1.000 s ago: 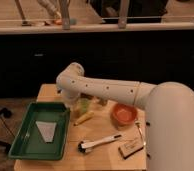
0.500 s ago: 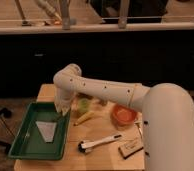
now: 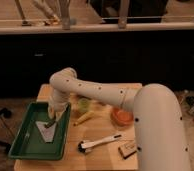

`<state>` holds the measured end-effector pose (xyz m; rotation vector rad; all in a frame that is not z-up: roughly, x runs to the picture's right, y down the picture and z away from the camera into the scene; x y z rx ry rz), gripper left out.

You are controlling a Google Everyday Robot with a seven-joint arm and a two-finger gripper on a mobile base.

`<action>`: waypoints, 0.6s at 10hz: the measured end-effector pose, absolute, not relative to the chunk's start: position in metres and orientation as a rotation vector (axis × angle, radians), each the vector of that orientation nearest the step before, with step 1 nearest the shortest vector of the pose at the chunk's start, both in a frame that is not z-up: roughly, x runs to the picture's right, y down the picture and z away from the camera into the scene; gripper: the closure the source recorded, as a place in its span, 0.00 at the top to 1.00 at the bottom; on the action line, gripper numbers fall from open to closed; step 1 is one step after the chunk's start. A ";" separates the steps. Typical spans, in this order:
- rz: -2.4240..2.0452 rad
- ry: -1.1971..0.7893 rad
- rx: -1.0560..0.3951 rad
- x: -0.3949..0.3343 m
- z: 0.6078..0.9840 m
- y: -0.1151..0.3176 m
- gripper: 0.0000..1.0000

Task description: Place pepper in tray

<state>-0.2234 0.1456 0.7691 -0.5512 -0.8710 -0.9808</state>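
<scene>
The green tray (image 3: 25, 147) lies on the left end of the wooden table. My gripper (image 3: 52, 120) hangs over the tray's far right part, pointing down, above a grey triangular sheet (image 3: 46, 132) that lies in the tray. It is shut on the pepper (image 3: 51, 122), a small slim dark piece that shows at the fingertips. I cannot tell how high the pepper is over the tray floor, or if it touches the sheet.
Right of the tray stand a light-green cup (image 3: 83, 104), a yellowish long vegetable (image 3: 85, 118) and an orange bowl (image 3: 122, 116). A black-and-white brush (image 3: 97, 143) and a small box (image 3: 127, 149) lie near the front edge. My arm spans the table's right half.
My gripper has moved left from beside the cup to over the tray, at about the same height.
</scene>
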 end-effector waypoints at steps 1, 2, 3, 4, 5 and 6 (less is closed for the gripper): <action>-0.979 -0.900 -0.559 -0.228 0.768 0.149 0.02; -0.969 -0.942 -0.569 -0.233 0.768 0.153 0.02; -0.960 -0.965 -0.578 -0.234 0.769 0.155 0.02; -0.952 -0.987 -0.589 -0.235 0.770 0.157 0.02; -0.947 -1.009 -0.598 -0.238 0.770 0.159 0.02; -0.939 -1.035 -0.607 -0.241 0.771 0.161 0.02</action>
